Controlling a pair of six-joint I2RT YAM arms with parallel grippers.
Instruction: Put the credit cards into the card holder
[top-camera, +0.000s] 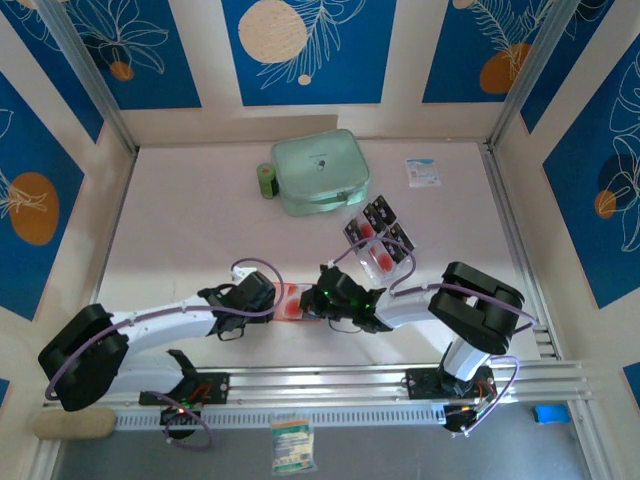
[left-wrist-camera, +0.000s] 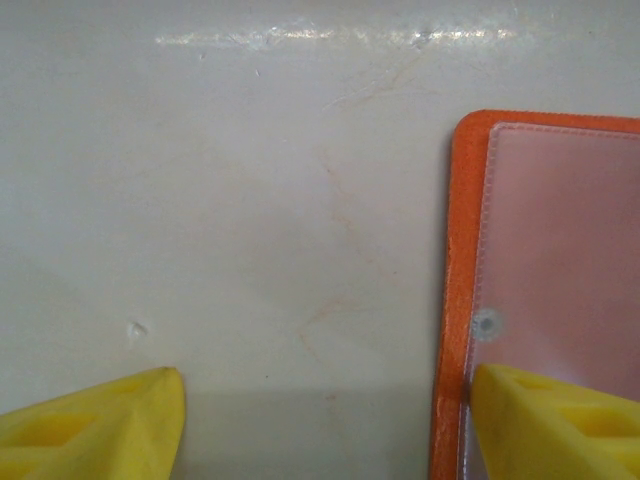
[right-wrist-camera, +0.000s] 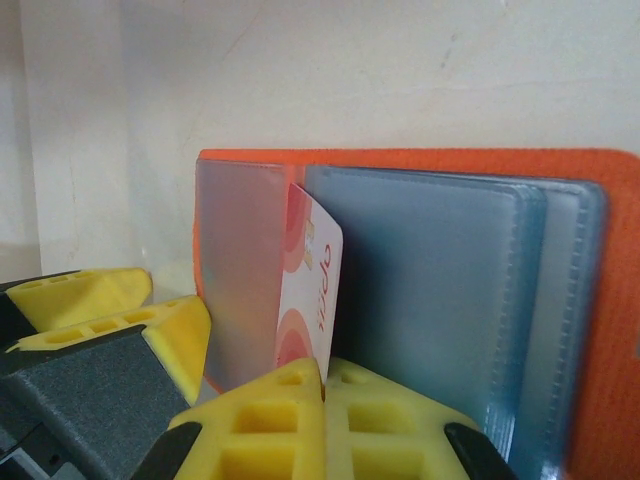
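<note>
The orange card holder (top-camera: 291, 302) lies open on the table between my two grippers. My right gripper (right-wrist-camera: 325, 365) is shut on a credit card (right-wrist-camera: 312, 270), white with red circles and lettering on the face I see. The card stands on edge between the holder's clear pockets (right-wrist-camera: 430, 280), its far end inside them. My left gripper (left-wrist-camera: 328, 385) is open; one yellow finger (left-wrist-camera: 545, 420) rests on the holder's clear pocket (left-wrist-camera: 560, 230) by the orange edge, the other on bare table. More credit cards (top-camera: 378, 238) lie at the right, behind my right gripper (top-camera: 328, 300).
A mint-green zip case (top-camera: 320, 172) sits at the back with a small green roll (top-camera: 266, 180) beside it. A white-and-blue packet (top-camera: 423, 172) lies at the back right. The enclosure walls ring the table.
</note>
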